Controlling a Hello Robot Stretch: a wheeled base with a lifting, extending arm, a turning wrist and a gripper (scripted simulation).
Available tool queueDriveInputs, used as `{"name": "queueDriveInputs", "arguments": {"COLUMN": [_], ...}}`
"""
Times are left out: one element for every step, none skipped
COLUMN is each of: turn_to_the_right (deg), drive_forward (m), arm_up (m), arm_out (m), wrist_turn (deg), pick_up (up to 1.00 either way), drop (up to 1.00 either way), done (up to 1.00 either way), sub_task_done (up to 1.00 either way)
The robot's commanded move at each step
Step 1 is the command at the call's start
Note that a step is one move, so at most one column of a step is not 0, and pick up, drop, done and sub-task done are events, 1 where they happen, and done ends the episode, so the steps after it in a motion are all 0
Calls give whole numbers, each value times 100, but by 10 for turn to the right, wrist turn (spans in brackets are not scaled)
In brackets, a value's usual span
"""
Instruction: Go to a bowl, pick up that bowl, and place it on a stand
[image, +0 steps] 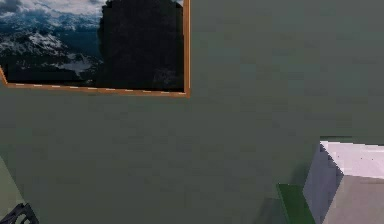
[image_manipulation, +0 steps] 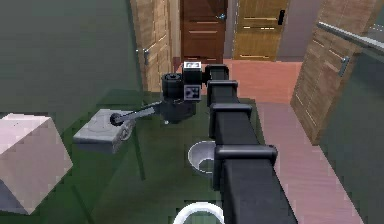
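Green glass desk (image_manipulation: 150, 172) carries a white bowl (image_manipulation: 203, 155) just left of the arm (image_manipulation: 235, 130), so the approach looks done. The tool (image_manipulation: 120, 119) lies far left by a flat grey thing (image_manipulation: 98, 133); its grip and whether it holds anything cannot be told. Lifting and placing are not yet done.

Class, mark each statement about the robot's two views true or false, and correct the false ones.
1. A framed picture hangs on the wall. True.
2. The table is red. False: it is green.
3. A bowl stands on the table beside the arm. True.
4. The gripper has only bare floor behind its far end. False: a flat grey thing lies on the table there.
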Motion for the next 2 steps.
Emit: {"name": "queueDriveInputs", "arguments": {"turn_to_the_right": [0,0], "drive_forward": [0,0], "arm_up": [0,0], "arm_out": [0,0], "wrist_turn": [450,180], "pick_up": [0,0], "drop": [0,0], "done": [0,0], "sub_task_done": [0,0]}}
